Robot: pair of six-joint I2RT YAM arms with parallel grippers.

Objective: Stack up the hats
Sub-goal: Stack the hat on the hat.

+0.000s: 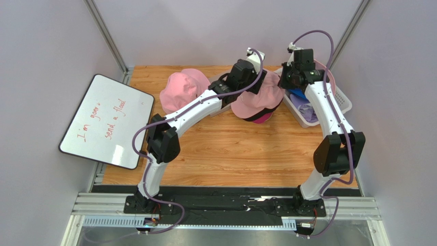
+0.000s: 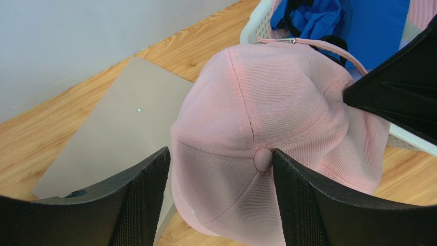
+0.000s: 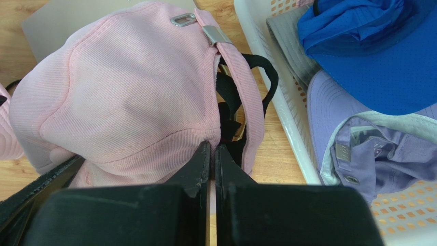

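Observation:
A pale pink baseball cap (image 1: 255, 101) tops a pile; a black hat (image 3: 259, 69) and a magenta one (image 1: 263, 119) peek out beneath it. My left gripper (image 2: 220, 154) is open and straddles the pink cap's crown, its right finger beside the top button (image 2: 262, 159). My right gripper (image 3: 212, 146) is shut on the pink cap's rear edge, next to the strap and buckle (image 3: 213, 33). A pink bucket hat (image 1: 180, 89) lies apart to the left. In the white basket (image 3: 266, 77) lie a blue cap (image 3: 374, 46), a lavender cap (image 3: 359, 138) and a grey hat (image 3: 290, 41).
A flat grey board (image 2: 118, 133) lies on the wooden table at the pile's left side. A whiteboard with red writing (image 1: 107, 120) leans off the table's left edge. Pale walls close in on the back and both sides. The basket stands at the right edge.

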